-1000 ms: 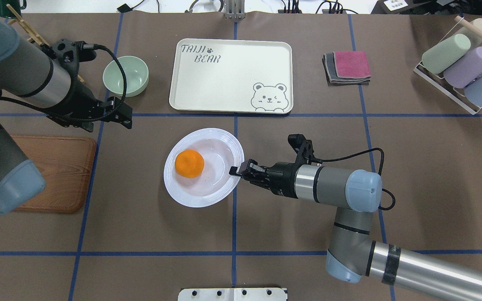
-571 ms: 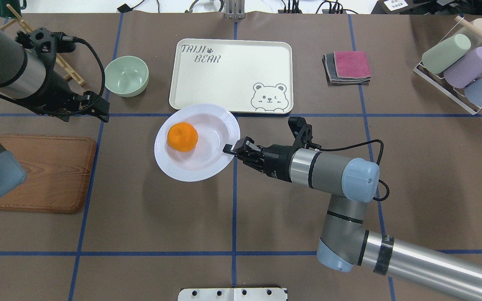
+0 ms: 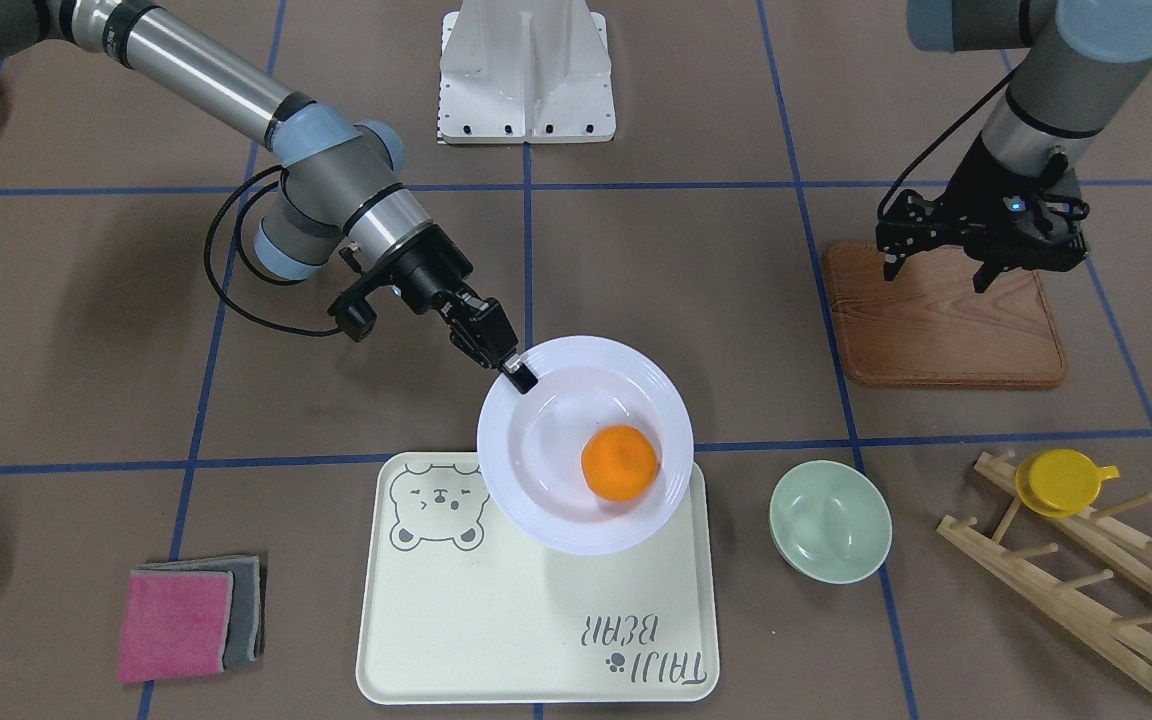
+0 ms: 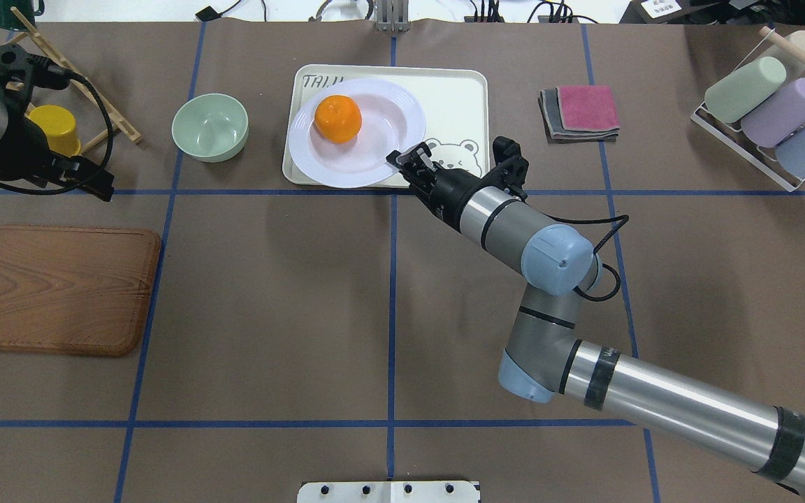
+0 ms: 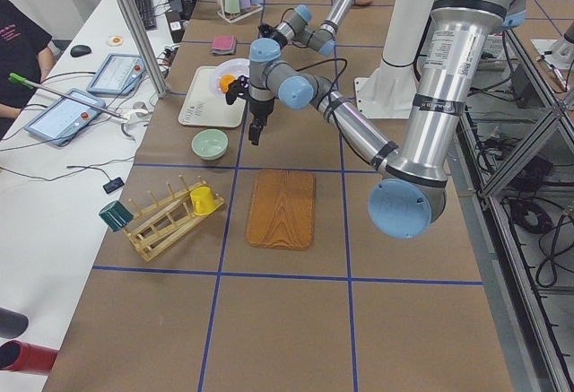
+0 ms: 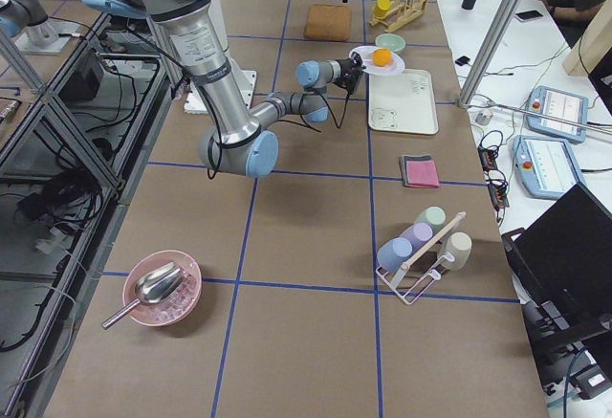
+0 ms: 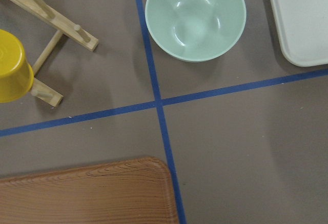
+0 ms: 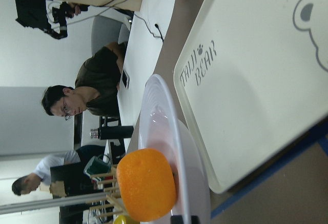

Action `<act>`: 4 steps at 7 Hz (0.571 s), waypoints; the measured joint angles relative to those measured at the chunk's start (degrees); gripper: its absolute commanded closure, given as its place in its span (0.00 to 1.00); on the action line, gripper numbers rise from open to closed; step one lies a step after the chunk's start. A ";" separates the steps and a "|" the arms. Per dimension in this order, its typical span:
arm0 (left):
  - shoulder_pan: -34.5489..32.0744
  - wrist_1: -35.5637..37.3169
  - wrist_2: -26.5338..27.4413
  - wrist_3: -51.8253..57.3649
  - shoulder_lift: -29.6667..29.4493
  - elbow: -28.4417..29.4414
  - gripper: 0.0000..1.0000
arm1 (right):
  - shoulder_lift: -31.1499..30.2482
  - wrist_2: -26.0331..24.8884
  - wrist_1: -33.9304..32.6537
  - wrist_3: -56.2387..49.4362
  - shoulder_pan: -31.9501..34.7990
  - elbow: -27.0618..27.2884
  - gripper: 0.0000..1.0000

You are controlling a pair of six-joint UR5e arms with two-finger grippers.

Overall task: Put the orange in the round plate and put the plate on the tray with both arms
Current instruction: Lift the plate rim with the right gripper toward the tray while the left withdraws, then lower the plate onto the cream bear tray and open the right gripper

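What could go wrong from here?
1. The right gripper pinches the round plate by one rim spot only; the left gripper is off by the wooden board, so the plate could tip or slip.
2. The orange lies loose, away from the grip; a tilt may roll it out.
3. The plate seems to overhang the tray's robot-side edge; released here, it may land crooked.

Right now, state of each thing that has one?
tray, lying flat.
round plate, held by its rim over the tray.
orange, in the round plate.
right gripper, jaws shut on the round plate's rim.
left gripper, jaws open, empty.
green bowl, upright, empty.
yellow cup, upside down on the rack.
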 measured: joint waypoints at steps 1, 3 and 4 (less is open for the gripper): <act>-0.32 -0.15 0.02 0.83 0.43 0.45 0.03 | 1.85 -2.48 -5.73 1.58 0.26 -0.94 1.00; -0.47 -0.25 0.02 1.04 0.62 0.72 0.03 | 4.57 -5.13 -13.62 5.44 0.37 -2.40 1.00; -0.49 -0.27 0.02 0.87 0.65 0.72 0.03 | 5.65 -5.67 -15.87 6.63 0.36 -3.55 1.00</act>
